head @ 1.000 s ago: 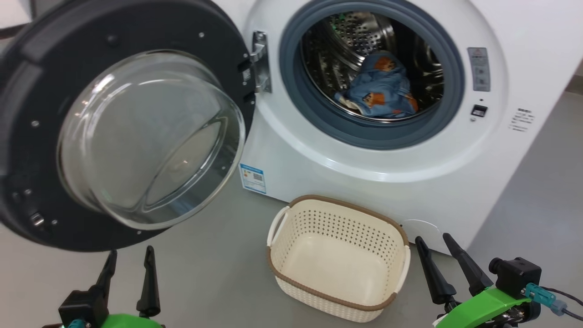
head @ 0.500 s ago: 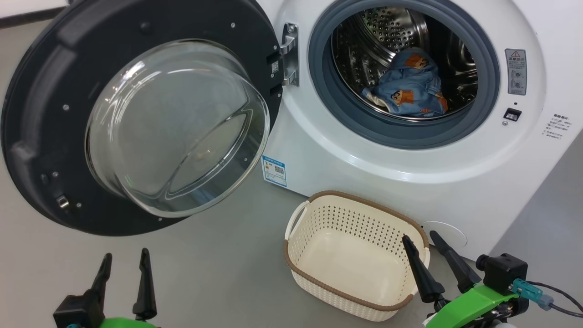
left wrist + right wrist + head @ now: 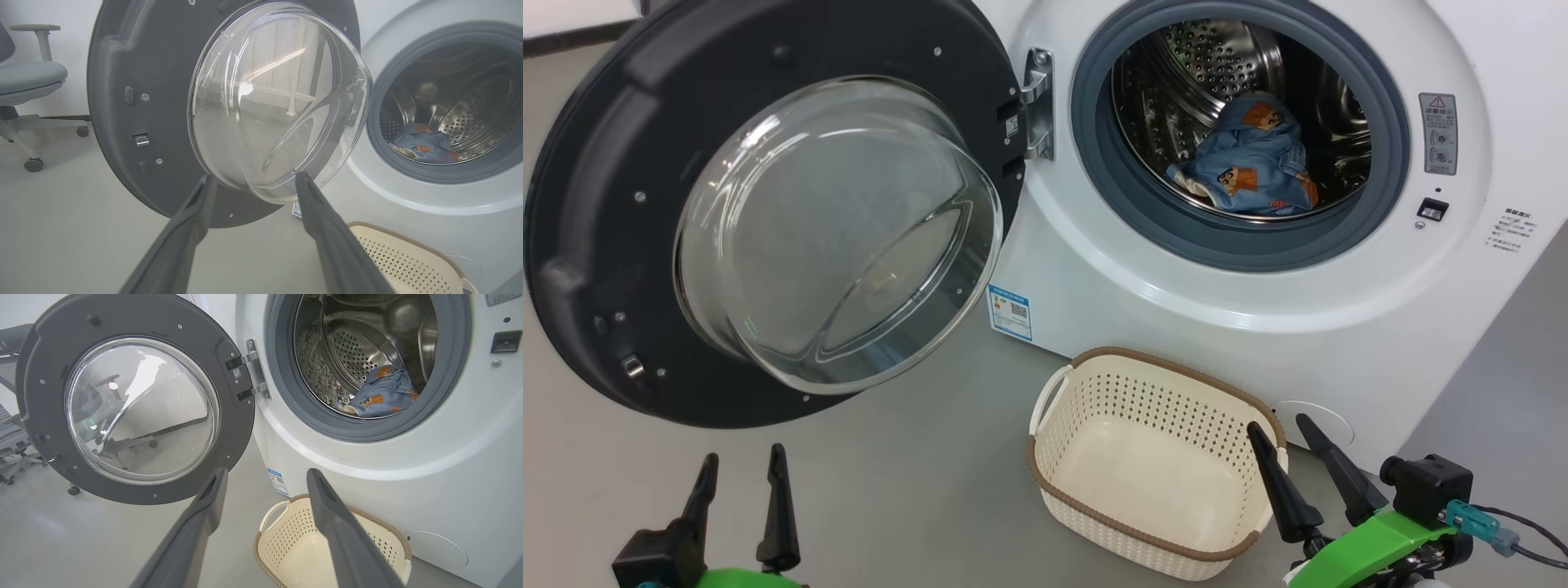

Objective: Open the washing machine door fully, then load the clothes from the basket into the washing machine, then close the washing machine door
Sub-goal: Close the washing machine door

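Note:
The washing machine door (image 3: 596, 212) (image 3: 118, 102) (image 3: 45, 375) stands wide open to the left of the white washing machine (image 3: 1258, 318) (image 3: 449, 465). The light blue clothes (image 3: 1250, 163) (image 3: 425, 143) (image 3: 384, 396) lie inside the steel drum. On the floor in front stands the cream basket (image 3: 1094, 490) (image 3: 278, 547) (image 3: 408, 261), with nothing in it. My left gripper (image 3: 742, 453) (image 3: 253, 179) is open, low at the left, below the door. My right gripper (image 3: 1278, 425) (image 3: 265, 473) is open, beside the basket's right rim. Neither holds anything.
Grey floor (image 3: 915, 490) spreads between the door and the basket. An office chair (image 3: 28, 81) on castors stands at the far left behind the door. A blue label sticker (image 3: 1010, 312) is on the washer's lower front.
The head camera has shifted, so the whole scene sits further right and the door shows more fully. Both grippers stay open and low, with the right one slightly nearer the basket's rim.

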`<state>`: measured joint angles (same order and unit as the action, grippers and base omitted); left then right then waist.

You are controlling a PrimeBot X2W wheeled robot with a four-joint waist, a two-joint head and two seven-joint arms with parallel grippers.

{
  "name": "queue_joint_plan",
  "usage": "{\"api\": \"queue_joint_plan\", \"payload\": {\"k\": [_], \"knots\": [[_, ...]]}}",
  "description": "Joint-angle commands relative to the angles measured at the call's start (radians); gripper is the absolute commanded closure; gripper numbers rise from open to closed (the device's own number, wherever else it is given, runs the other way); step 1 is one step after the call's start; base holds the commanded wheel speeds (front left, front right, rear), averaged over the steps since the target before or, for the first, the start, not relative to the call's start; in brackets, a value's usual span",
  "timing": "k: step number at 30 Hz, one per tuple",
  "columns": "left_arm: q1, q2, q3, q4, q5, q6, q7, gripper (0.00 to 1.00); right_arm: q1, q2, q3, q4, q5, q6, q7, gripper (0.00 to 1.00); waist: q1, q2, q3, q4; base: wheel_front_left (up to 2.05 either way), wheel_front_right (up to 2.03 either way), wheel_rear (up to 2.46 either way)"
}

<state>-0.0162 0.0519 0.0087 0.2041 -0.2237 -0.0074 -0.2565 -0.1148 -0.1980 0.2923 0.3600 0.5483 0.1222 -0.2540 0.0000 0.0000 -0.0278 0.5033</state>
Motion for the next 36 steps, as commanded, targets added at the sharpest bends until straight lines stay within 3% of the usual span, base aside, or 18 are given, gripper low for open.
{"api": "queue_joint_plan", "payload": {"k": [1, 17, 18, 19, 20, 21, 22, 30, 36], "knots": [[-0.016, 0.014, 0.038, -0.028, 0.009, 0.001, -0.005, 0.0, -0.016, -0.008, 0.011, -0.023, 0.001, 0.008, -0.008, 0.0, 0.0, 0.0, -0.002, -0.002, 0.0, 0.0, 0.0], [-0.019, 0.019, 0.045, -0.041, 0.026, -0.003, -0.005, 0.01, 0.0, -0.002, -0.003, -0.03, -0.003, 0.008, -0.008, 0.0, 0.0, 0.0, -0.007, -0.005, 0.0, 0.0, 0.0], [-0.019, 0.021, 0.045, -0.044, 0.029, -0.003, -0.005, 0.1, 0.001, -0.002, -0.003, -0.03, -0.003, 0.008, -0.008, 0.0, 0.0, 0.0, -0.008, -0.005, 0.0, 0.0, 0.0], [-0.02, 0.022, 0.045, -0.046, 0.031, -0.003, -0.005, 0.27, 0.001, -0.001, -0.003, -0.031, -0.004, 0.008, -0.008, 0.0, 0.0, 0.0, -0.008, -0.006, 0.0, 0.0, 0.0], [-0.021, 0.025, 0.046, -0.049, 0.033, -0.004, -0.005, 0.52, 0.002, 0.0, -0.003, -0.031, -0.004, 0.008, -0.008, 0.0, 0.0, 0.0, -0.009, -0.006, 0.0, 0.0, 0.0], [-0.022, 0.029, 0.047, -0.053, 0.034, -0.006, -0.005, 0.7, 0.003, 0.0, -0.004, -0.032, -0.004, 0.008, -0.008, 0.0, 0.0, 0.0, -0.01, -0.007, 0.0, 0.0, 0.0], [-0.024, 0.034, 0.049, -0.058, 0.036, -0.008, -0.005, 1.0, 0.004, 0.0, -0.004, -0.033, -0.004, 0.008, -0.008, 0.0, 0.0, 0.0, -0.011, -0.007, 0.0, 0.0, 0.0], [-0.094, 0.115, 0.075, -0.131, 0.024, -0.041, 0.02, 1.0, 0.015, 0.002, -0.015, -0.035, -0.002, 0.008, -0.008, 0.0, 0.0, 0.0, -0.02, -0.013, 0.0, 0.0, 0.0], [-0.257, 0.209, 0.133, -0.218, -0.085, -0.088, 0.1, 1.0, 0.024, -0.004, -0.017, -0.038, -0.007, 0.008, -0.008, 0.0, 0.0, 0.0, -0.022, -0.027, 0.0, 0.0, 0.0]]}}
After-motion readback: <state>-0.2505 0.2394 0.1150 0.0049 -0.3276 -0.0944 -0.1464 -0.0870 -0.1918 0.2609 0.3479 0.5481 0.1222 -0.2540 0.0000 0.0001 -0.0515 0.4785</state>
